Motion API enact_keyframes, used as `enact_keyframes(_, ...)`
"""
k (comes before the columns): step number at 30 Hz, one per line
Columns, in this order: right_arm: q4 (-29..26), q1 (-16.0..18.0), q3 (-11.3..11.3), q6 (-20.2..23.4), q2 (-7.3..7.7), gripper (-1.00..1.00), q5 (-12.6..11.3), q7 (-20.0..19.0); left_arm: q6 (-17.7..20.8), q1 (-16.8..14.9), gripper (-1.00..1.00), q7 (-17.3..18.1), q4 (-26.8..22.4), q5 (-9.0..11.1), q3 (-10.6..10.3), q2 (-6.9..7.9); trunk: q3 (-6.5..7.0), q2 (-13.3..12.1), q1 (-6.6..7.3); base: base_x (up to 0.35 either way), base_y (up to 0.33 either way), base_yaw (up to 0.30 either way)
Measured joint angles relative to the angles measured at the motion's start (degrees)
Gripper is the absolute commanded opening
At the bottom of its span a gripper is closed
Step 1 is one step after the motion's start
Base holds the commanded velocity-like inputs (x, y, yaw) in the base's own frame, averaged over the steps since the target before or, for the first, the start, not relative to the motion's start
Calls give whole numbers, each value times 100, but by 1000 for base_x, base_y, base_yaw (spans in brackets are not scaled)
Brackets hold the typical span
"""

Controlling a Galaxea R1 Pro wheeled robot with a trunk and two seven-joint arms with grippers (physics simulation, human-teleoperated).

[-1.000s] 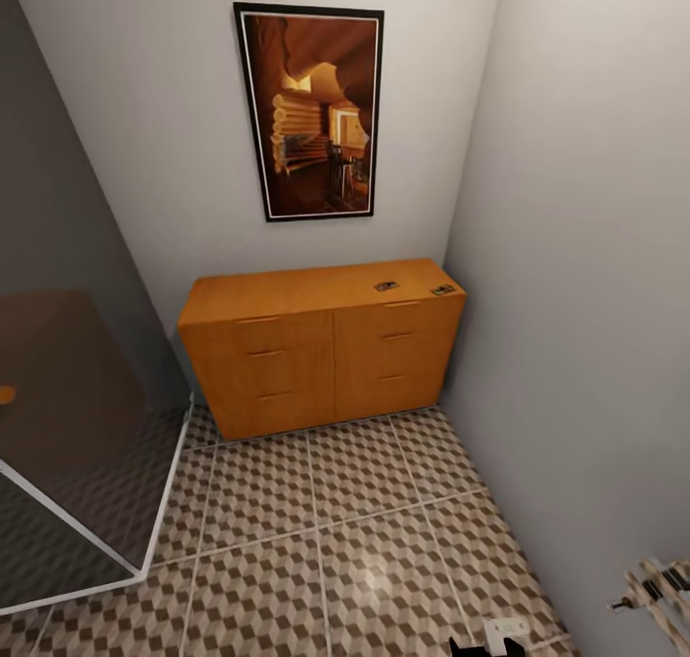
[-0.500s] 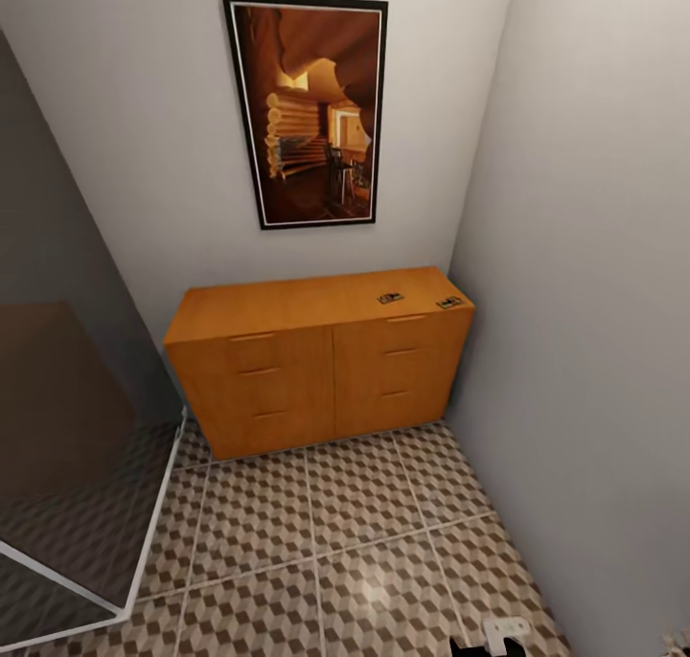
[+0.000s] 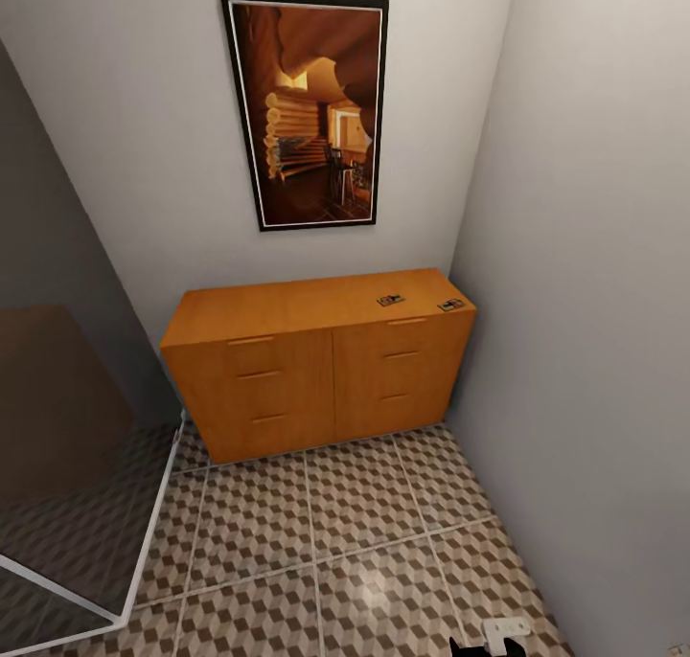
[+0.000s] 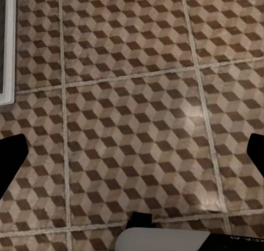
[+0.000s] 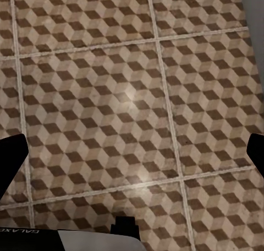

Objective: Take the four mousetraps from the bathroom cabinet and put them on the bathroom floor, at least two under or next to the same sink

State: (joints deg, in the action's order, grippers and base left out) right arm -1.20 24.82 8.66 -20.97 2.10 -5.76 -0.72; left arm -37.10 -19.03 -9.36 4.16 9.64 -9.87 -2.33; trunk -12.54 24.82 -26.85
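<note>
You see two mousetraps on the cabinet, too small for detail; the shower panel is cut off left.

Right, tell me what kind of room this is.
Probably a bathroom corner: patterned tile floor, a dark glass shower panel at the left, and a wooden cabinet against the wall under a framed picture.

Ahead of you the cabinet stands against the back wall, its right end in the corner by the side wall. Two mousetraps lie on its top near the right end, one nearer the front right corner, the other to its left. A framed picture hangs above the cabinet. The bathroom floor lies between you and the cabinet. A glass shower panel stands at your left.
</note>
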Motion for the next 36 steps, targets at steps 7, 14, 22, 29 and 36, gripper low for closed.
enact_keyframes(7,-9,195,27,-54,-132,100,3,9,-199,197,100,-21,197,138,162,194,0,0,0,0,0,0)
enact_keyframes(14,-9,420,27,-54,-170,100,3,8,-151,424,100,-27,101,123,151,265,0,0,0,0,0,0)
enact_keyframes(22,-9,417,26,-55,-175,100,2,8,-137,685,100,-24,32,115,151,275,0,0,0,0,0,0)
enact_keyframes(29,-5,414,26,-54,-175,100,2,8,-136,913,100,-20,24,113,150,273,0,0,0,0,0,0)
enact_keyframes(36,-1,413,26,-55,-176,100,2,8,-136,1142,100,-17,26,113,150,270,0,0,0,0,0,0)
